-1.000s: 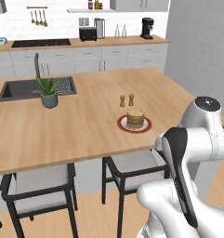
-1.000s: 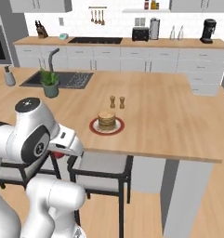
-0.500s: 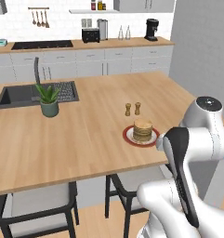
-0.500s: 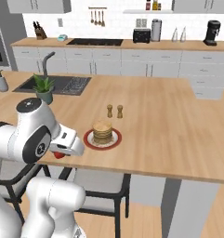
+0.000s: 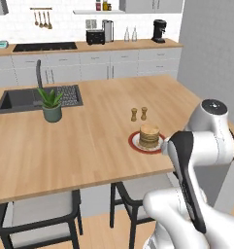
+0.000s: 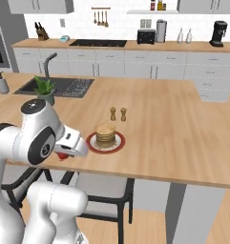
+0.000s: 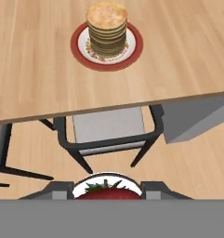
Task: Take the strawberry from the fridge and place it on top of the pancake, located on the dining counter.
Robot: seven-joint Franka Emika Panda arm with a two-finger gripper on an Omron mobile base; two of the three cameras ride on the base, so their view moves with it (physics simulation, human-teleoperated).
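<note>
Holding one strawberry (image 7: pixel 107 191) between its fingers, the gripper (image 7: pixel 107 188) hangs off the near edge of the dining counter (image 7: pixel 39 69), above one stool (image 7: pixel 108 128). One pancake (image 7: pixel 107 28) stack sits on one plate (image 7: pixel 134 46), with two shakers (image 6: pixel 118 114) just behind.

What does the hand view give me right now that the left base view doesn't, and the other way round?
Hand view alone: the strawberry at the bottom edge, between the gripper fingers, back from the counter edge and not yet over the plate.

Left base view alone: the two shakers just behind the plate, the potted plant beside the sink, and the wall counter with toaster and coffee maker.

Both: the pancake stack on its red-rimmed plate near the edge of the dining counter, with a grey-seated stool below.
</note>
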